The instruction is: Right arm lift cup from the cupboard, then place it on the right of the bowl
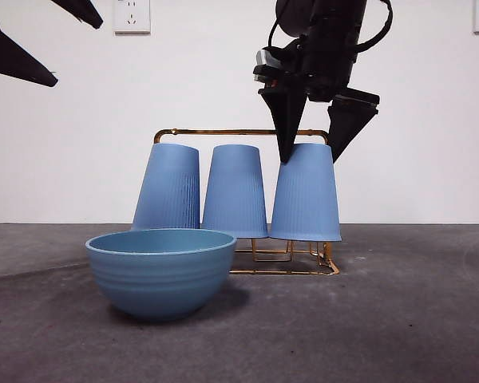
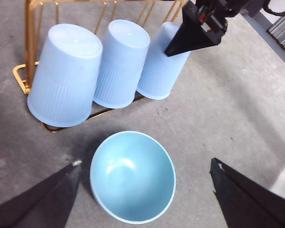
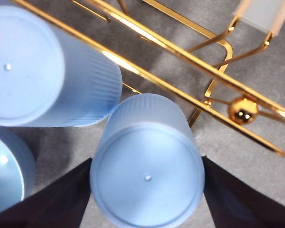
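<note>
Black right end effector (image 1: 310, 152) is what you see coming down from the top of the front view, over the rightmost cup (image 1: 305, 194) on the cupboard (image 1: 241, 132). Its fingers are spread, one on each side of the cup's upturned base. The right wrist view shows the base sitting between them; they touch it. Cup pinched.

Left end effector (image 2: 145, 185) hangs above the bowl (image 2: 133, 176), fingers wide apart, holding nothing. In the front view you see it only as black tips at the top left corner.

Cup sits upside down on the gold wire rack, rim low, last in a row of three alike. The middle cup (image 1: 235, 192) and the left cup (image 1: 168, 188) are inverted too; the left one leans a little. All three stand side by side, close together.

Bowl stands upright on the tabletop (image 1: 415, 319), in front of the rack toward the left cup. The left wrist view shows its inside bare, light blue, glossy.

Tabletop is dark grey and matte. Behind it is a plain white wall with a socket (image 1: 132, 15) high up on the left.
</note>
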